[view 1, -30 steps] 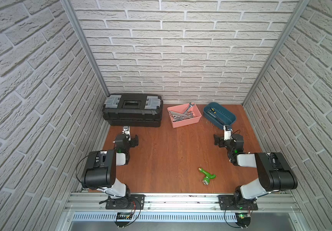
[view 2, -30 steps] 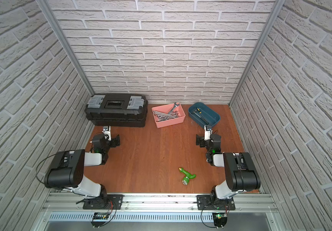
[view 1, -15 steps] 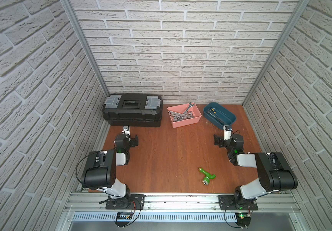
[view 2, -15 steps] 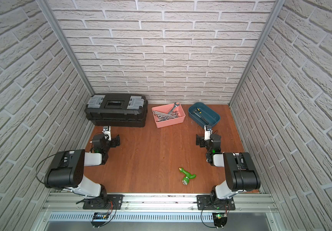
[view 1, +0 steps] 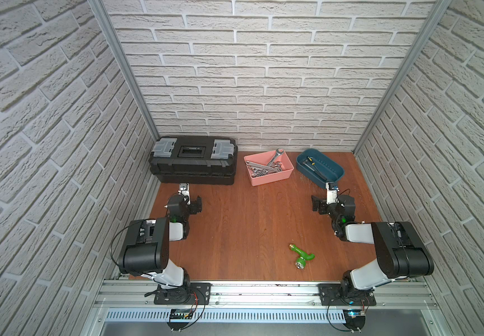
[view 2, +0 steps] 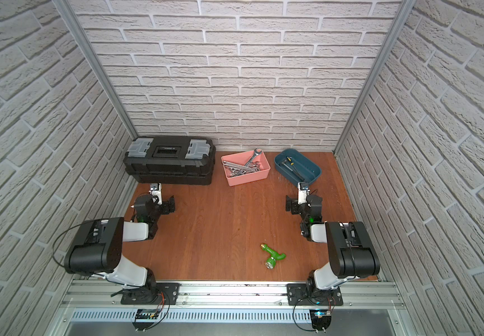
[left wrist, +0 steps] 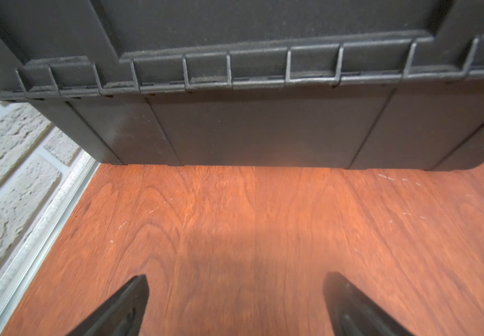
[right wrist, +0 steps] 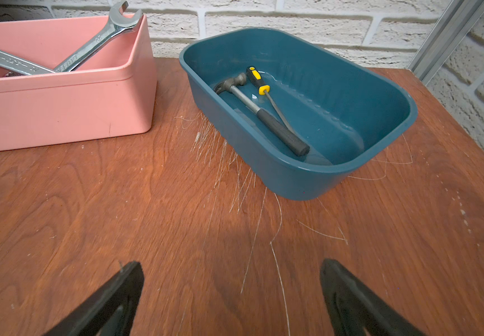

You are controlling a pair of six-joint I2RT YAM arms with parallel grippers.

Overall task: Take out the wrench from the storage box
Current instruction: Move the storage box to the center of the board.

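The pink storage box (view 1: 265, 179) (view 2: 245, 179) stands at the back of the wooden table and holds several steel wrenches. One large wrench (view 1: 274, 158) (view 2: 253, 158) (right wrist: 95, 40) leans over the box's far rim. In the right wrist view the box (right wrist: 60, 110) lies ahead, off to one side. My left gripper (view 1: 184, 200) (left wrist: 236, 277) is open and empty, low over the table facing the black toolbox. My right gripper (view 1: 331, 200) (right wrist: 231, 264) is open and empty in front of the teal tray.
A black toolbox (view 1: 192, 163) (left wrist: 249, 131) with grey latches sits at the back left. The teal oval tray (view 1: 334, 175) (right wrist: 264, 165) at the back right holds a hammer (right wrist: 261, 113) and a screwdriver (right wrist: 257, 80). A green hose nozzle (view 1: 301, 254) lies near the front edge.
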